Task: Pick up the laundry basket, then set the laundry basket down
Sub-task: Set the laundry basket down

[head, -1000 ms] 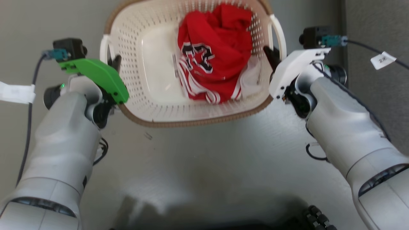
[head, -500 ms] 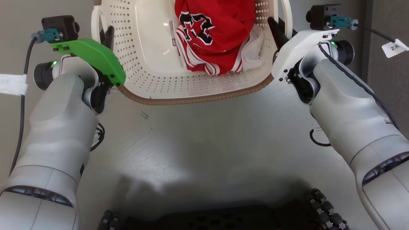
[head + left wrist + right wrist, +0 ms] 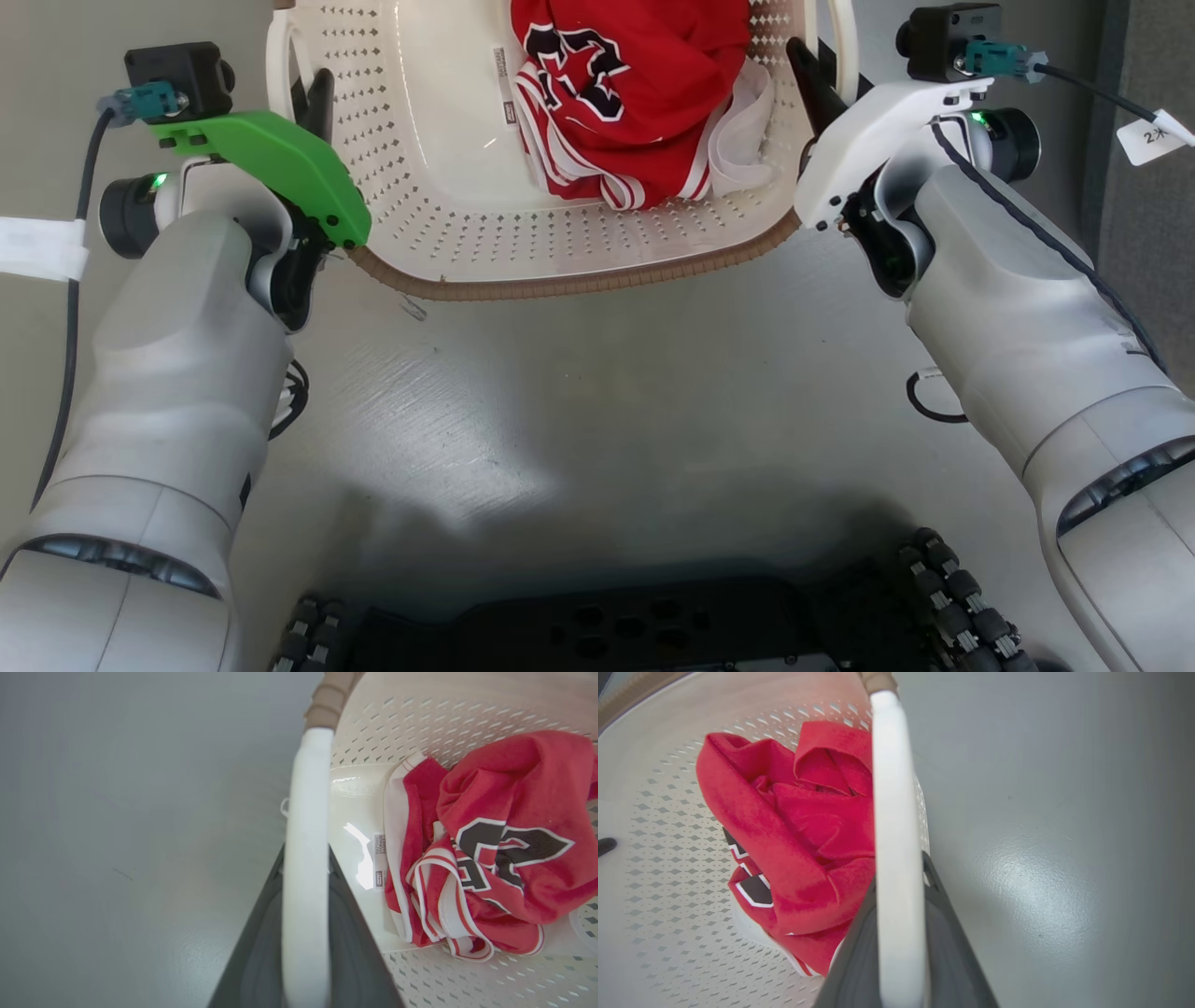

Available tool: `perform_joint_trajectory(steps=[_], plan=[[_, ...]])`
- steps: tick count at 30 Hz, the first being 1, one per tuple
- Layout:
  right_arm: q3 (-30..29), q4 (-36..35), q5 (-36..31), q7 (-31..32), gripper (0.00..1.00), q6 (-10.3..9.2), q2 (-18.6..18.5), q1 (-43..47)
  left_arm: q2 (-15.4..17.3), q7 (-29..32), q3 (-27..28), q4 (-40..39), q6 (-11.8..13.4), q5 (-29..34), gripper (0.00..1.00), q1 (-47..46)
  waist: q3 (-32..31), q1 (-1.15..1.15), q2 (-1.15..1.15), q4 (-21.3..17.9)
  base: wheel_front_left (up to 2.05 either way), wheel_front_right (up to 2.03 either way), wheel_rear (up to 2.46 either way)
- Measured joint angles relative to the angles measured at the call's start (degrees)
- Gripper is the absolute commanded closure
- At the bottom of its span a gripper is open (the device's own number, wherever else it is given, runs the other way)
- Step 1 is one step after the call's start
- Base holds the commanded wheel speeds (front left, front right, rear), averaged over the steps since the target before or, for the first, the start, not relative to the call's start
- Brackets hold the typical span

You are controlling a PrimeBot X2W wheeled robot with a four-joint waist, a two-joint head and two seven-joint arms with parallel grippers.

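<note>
Grips the laundry basket (image 3: pixel 523 238) from both sides, out ahead of the dark wheeled base (image 3: pixel 653 635) and above a grey floor (image 3: pixel 597 401). Pinches the left handle (image 3: pixel 306 812), a white bar, with the left pincer (image 3: pixel 313 93): narrow, clamped onto the bar with one dark finger on each side, as seen along the left wrist where the fingers (image 3: pixel 259 952) flank it closely. Mirrors that on the other side with the right pincer (image 3: pixel 814 75), likewise narrow and closed around the right handle (image 3: pixel 896 812), dark fingers pressed to either face of the white bar. Sets the basket squarely between the two pincers, its brown woven rim (image 3: pixel 579 283) nearest the robot, curving from under the green cover (image 3: pixel 271 173) of the left wrist across to the white cover (image 3: pixel 878 131) of the right. Carries a crumpled red jersey (image 3: pixel 644 93) with black, white-edged lettering and white trim, lying toward the right half and so nearer the right pincer; shows the pale bottom bare on the left side apart from a small label (image 3: pixel 379 861). Cannot tell whether the basket's underside touches the floor or hangs clear of it
</note>
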Motion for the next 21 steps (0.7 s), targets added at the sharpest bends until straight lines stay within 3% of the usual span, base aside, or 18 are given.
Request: perform_joint_trajectory(steps=[21], plan=[[-0.8, 2.4, 0.2, -1.1, 1.00, -0.38, 0.3, -0.1, -0.9, 0.1, -0.6, 1.8, -0.9, 0.2, 1.00, -1.5, 1.5, -0.01, 0.00, 0.3, 0.00, 0.00, 0.00]])
